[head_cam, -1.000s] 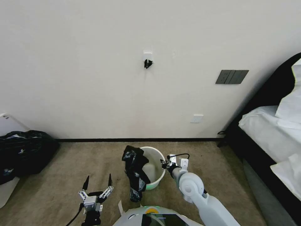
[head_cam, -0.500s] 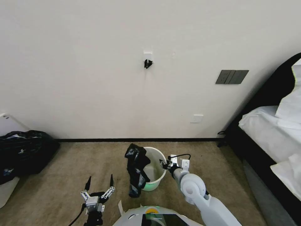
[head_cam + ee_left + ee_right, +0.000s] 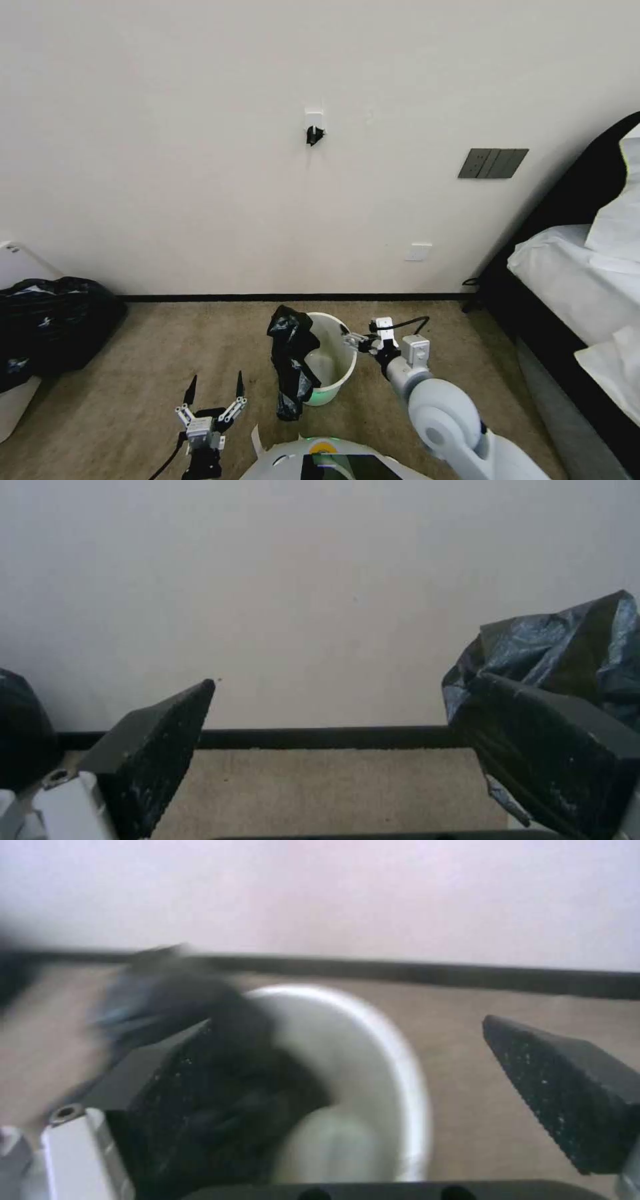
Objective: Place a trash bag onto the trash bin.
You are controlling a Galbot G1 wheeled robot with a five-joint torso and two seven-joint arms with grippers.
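Bag draped over the bin's left rim, both grippers spread and empty.

The bag (image 3: 291,363) is hung over the left edge of the bin (image 3: 340,373), part of it inside and the rest trailing down the outer wall to the carpet (image 3: 133,373). The right gripper (image 3: 352,339) is moving fast above the bin's right rim, fingers apart, nothing between them. The left gripper (image 3: 215,391) is parked low over the carpet, left of the bag, fingers likewise apart.
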